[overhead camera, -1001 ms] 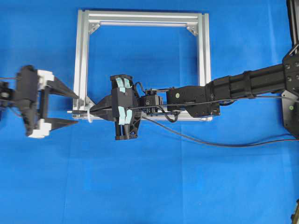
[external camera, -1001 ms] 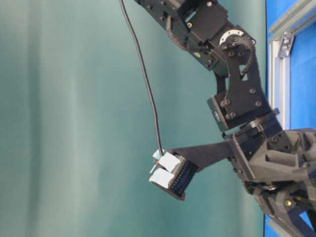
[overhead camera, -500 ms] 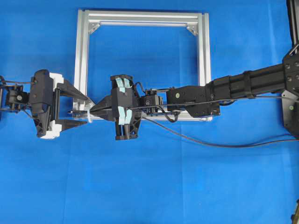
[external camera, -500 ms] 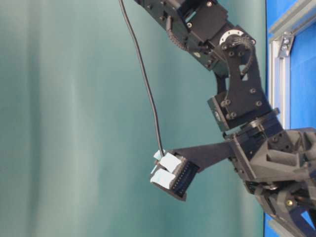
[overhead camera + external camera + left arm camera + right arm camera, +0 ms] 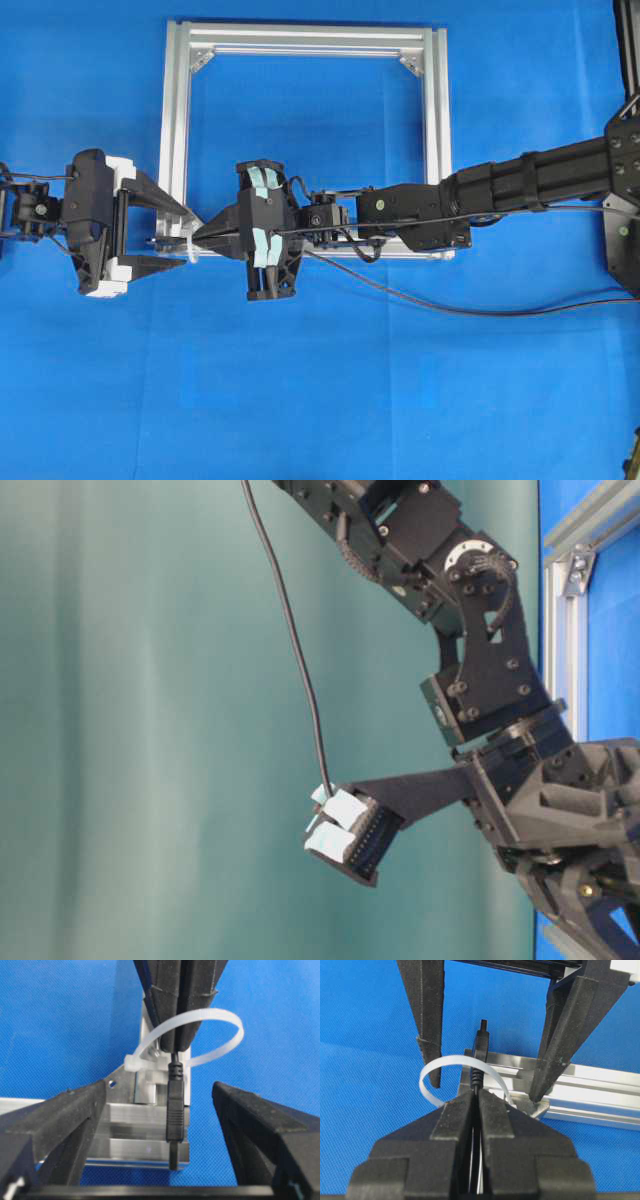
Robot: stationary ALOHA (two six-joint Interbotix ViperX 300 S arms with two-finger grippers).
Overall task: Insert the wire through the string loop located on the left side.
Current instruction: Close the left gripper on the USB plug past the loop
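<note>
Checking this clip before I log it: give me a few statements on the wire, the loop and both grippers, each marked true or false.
1. The right gripper is shut on the wire. True.
2. The wire's plug has passed through the loop. True.
3. The left gripper has clamped the plug. False: its jaws stand open, one on each side of the plug, not touching it.
4. The loop hangs from the frame's top bar. False: it sits at the lower left corner in the overhead view.
5. The wire lies loose on the cloth, ungripped. False: the right gripper holds it.
</note>
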